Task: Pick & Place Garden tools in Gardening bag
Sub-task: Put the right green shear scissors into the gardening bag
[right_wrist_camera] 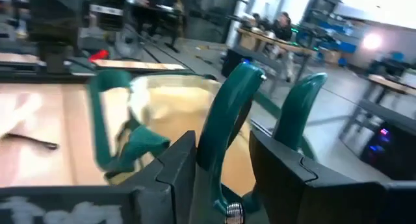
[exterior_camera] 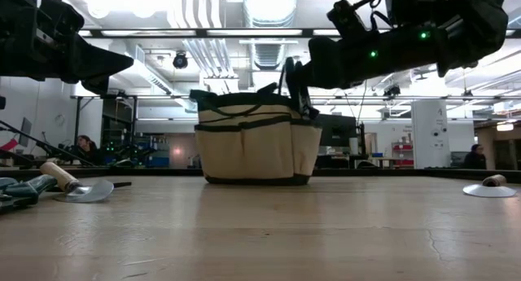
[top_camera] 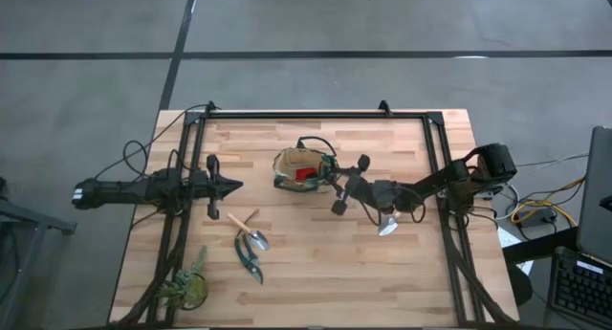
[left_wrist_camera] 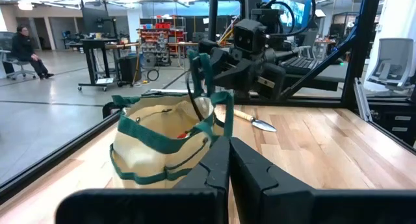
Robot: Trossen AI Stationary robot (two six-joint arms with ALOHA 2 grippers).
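Observation:
The tan gardening bag with dark green trim stands on its base at the table's far middle, with a red item inside. My right gripper is at the bag's right rim, shut on pruning shears with teal-green handles. My left gripper is shut and empty, left of the bag. A wooden-handled trowel and a second pair of shears lie flat at the near left. Another trowel lies under the right arm. My right gripper pinches one teal-green handle of the shears between its two fingers. The other handle stands outside one finger. The fingers come from the table's right, about level, at the bag's rim. The shears are clear of the table; their blades are hidden.
A green leafy plant-like thing lies at the near left corner. A black frame runs along the table's far and side edges. The bag's looped handle stands up above its rim. People sit in the room behind.

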